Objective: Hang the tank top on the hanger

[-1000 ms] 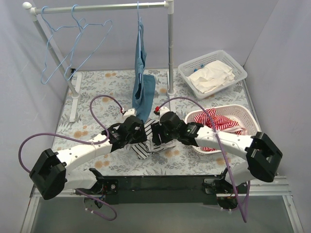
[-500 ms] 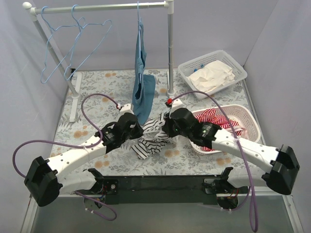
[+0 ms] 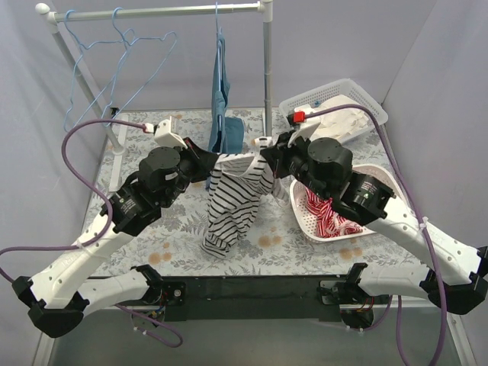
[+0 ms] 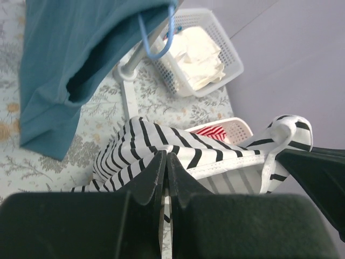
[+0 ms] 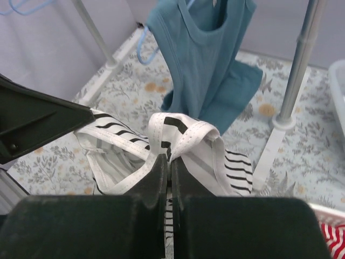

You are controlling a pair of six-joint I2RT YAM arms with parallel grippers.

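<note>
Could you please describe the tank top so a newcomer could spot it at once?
Over the floral table, before the clothes rail, the left gripper and right gripper hold the tank top between them. It is white with thin black stripes, unlike the teal top and the red-striped garment.

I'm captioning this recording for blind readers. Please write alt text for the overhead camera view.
Two robot arms hold a black-and-white striped tank top between them over a floral table, the left gripper and right gripper each pinching its top edge. Behind, a teal top hangs from a rail beside empty blue hangers; two white baskets sit at right.
</note>
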